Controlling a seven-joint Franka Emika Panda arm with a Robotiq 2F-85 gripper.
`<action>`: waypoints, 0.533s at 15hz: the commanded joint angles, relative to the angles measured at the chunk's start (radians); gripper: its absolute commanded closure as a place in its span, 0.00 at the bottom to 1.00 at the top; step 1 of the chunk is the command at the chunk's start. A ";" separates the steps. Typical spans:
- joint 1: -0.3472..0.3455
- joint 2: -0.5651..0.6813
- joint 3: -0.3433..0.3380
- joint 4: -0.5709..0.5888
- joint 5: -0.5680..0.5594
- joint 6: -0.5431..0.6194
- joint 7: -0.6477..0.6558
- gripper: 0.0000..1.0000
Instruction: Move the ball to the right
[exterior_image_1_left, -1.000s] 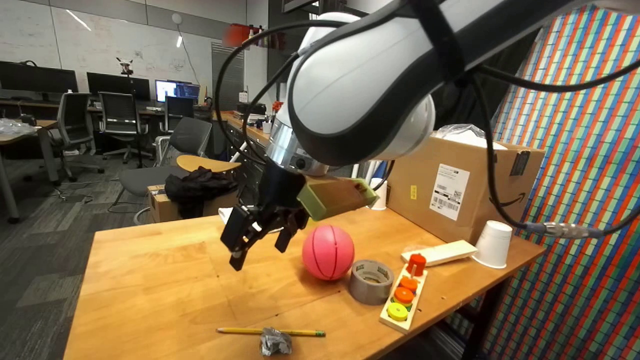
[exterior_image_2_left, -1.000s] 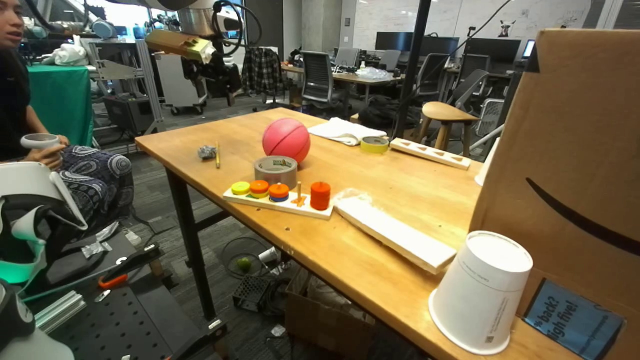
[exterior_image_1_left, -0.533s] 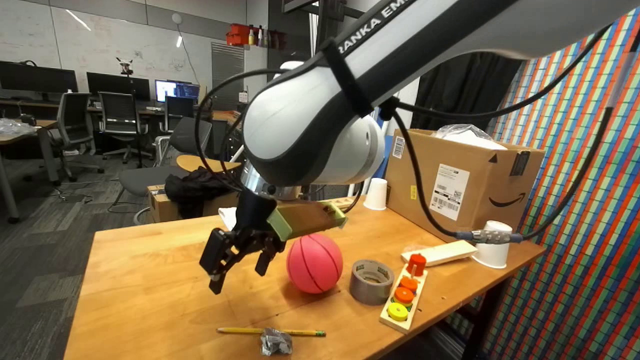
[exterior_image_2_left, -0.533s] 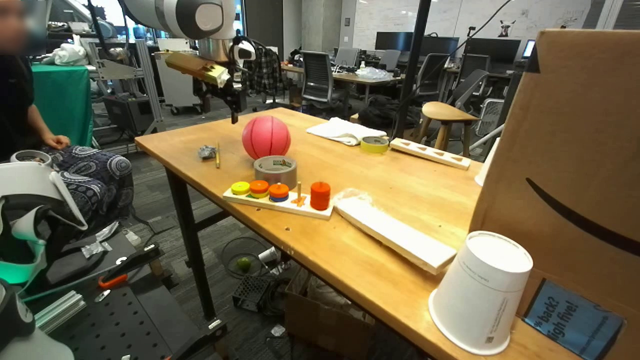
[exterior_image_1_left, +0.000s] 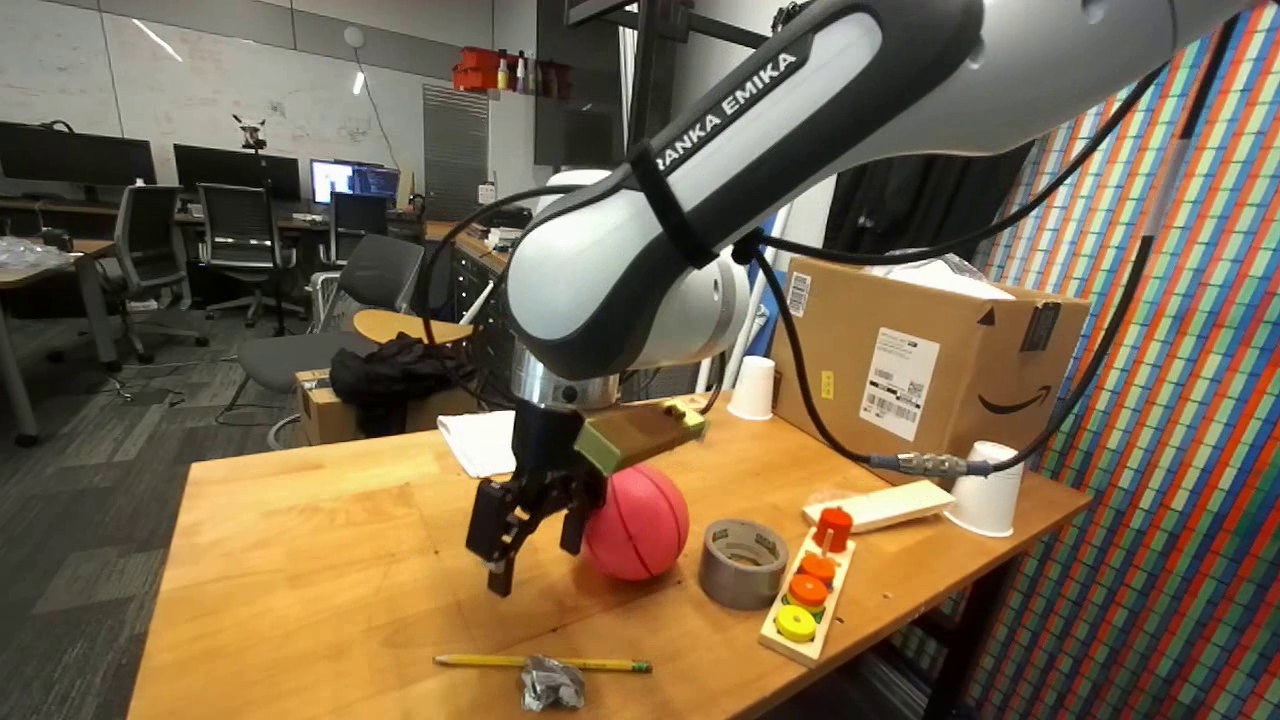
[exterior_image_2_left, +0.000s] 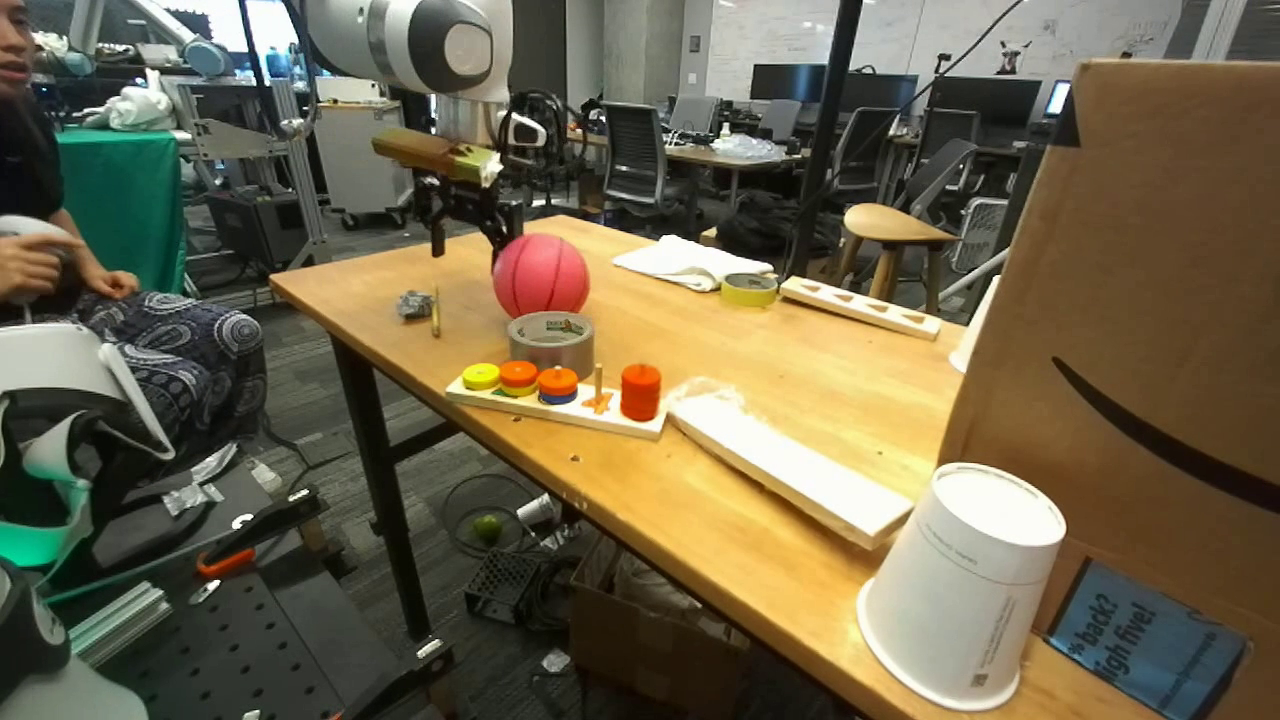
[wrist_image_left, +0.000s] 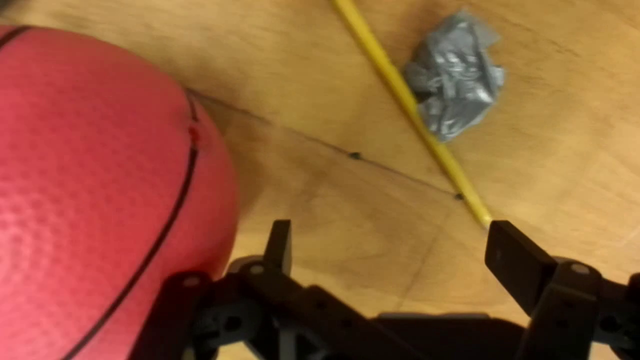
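1. The arm (exterior_image_1_left: 800, 110) sloped down from the upper right of an exterior view and bent at the wrist, with the gripper (exterior_image_1_left: 536, 562) pointing downward, raised above the wooden surface (exterior_image_1_left: 300, 560).
2. The fingers (wrist_image_left: 517, 265) stood wide apart, released, with the surface showing between their tips in the wrist view.
3. The pink ball (exterior_image_1_left: 640, 530) rested on the surface just beside one finger, outside the span between the two; whether finger and ball touched could not be told. In the wrist view it filled much of the picture's left side.
4. Past the ball, near it, a grey tape roll (exterior_image_1_left: 725, 590) lay flat, with the ball between it and the gripper in an exterior view.
5. A yellow pencil (wrist_image_left: 400, 87) lay near the ball, and a crumpled grey scrap (wrist_image_left: 455, 75) sat close against its side.
6. Just beyond the grey tape roll was a wooden board (exterior_image_2_left: 580, 412) carrying yellow, orange and red discs, with a pale plank (exterior_image_2_left: 790, 462) just beside its end.
7. Farther along the surface lay a white cloth (exterior_image_2_left: 690, 262), a yellow tape roll (exterior_image_2_left: 748, 298) and a board with triangular cut-outs (exterior_image_2_left: 858, 312).
8. A white cup (exterior_image_2_left: 960, 600) stood upside down beside a large cardboard box (exterior_image_1_left: 850, 330), and another cup (exterior_image_1_left: 752, 388) stood upside down at the box's opposite end.
9. A seated person (exterior_image_2_left: 185, 340) showed at the edge of an exterior view, well apart from the gripper.
10. Office chairs (exterior_image_1_left: 235, 225), monitors (exterior_image_1_left: 75, 160) and a whiteboard (exterior_image_1_left: 220, 100) were farthest back.
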 joint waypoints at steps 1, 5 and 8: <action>-0.015 -0.141 -0.064 0.014 -0.227 -0.104 0.092 0.00; -0.039 -0.253 -0.076 0.010 -0.475 -0.134 0.218 0.00; -0.053 -0.296 -0.046 -0.013 -0.650 -0.155 0.389 0.00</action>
